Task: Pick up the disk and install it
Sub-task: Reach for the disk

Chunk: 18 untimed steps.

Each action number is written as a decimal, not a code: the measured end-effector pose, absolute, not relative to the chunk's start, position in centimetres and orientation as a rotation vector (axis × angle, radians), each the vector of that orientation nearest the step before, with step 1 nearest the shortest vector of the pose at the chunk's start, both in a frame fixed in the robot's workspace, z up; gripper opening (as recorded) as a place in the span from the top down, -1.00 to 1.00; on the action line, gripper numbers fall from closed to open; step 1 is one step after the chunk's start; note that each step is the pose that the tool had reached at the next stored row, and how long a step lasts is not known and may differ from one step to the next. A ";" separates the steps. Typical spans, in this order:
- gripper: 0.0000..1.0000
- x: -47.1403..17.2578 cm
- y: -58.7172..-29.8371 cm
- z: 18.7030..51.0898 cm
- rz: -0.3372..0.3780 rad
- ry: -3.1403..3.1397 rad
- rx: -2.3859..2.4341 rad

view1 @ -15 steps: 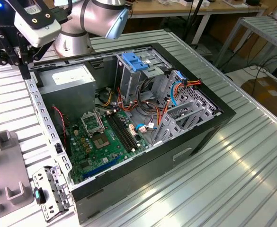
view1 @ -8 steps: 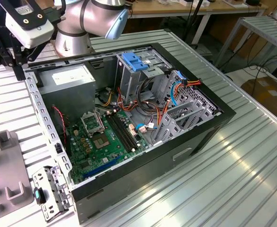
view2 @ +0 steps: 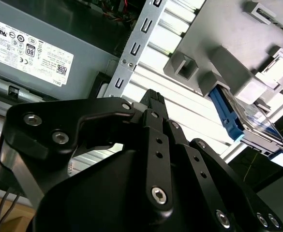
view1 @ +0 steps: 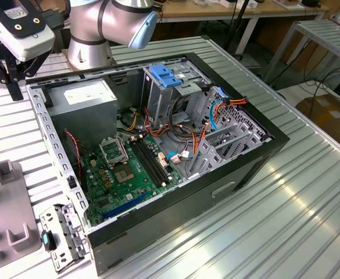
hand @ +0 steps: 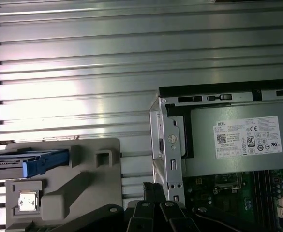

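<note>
The disk (hand: 29,163) sits in a slot of a grey moulded fixture (hand: 93,193) on the table (hand: 131,58), just beside the open computer case (hand: 166,140). In the first wrist view it shows as a thin band, so it seems to stand on its edge. Its long axis runs along the table's ribs, and 1 blue-railed end points toward the case. In the second wrist view the disk (view2: 250,121) shows a glossy silver face with a blue plastic rail down 1 side, held between blocky grey uprights of the fixture (view2: 214,43).

The gripper (view2: 153,99) is made of matte black links joined by hex-head bolts. It hangs over the table beside the case wall, near the fixture but apart from the disk. It is fully shut. In the first wrist view the gripper (hand: 153,189) lies between the fixture and the case's perforated steel edge.

The table is ribbed, brushed aluminium with long parallel grooves. In the exterior view the case (view1: 245,168) is a black rectangular shell lying on its side. Inside it are a green motherboard (view1: 123,168) and a grey box with a white sticker (view1: 82,96). A blue plastic latch (view1: 165,75) sits on top of a grey metal cage, with orange and blue cables nearby. The smooth, rounded silver arm (view1: 108,23) rises behind the case.
</note>
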<state>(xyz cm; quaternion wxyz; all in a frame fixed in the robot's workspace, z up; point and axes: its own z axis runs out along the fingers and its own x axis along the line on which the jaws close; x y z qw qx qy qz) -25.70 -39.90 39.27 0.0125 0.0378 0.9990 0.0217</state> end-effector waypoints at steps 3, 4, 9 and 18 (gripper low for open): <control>0.79 -26.1 -39.9 39.3 0.068 3.114 0.118; 0.79 -26.3 -39.9 39.3 0.068 3.114 0.118; 0.79 -27.0 -39.9 39.3 0.068 3.114 0.118; 0.79 -27.0 -39.9 39.3 0.068 3.114 0.118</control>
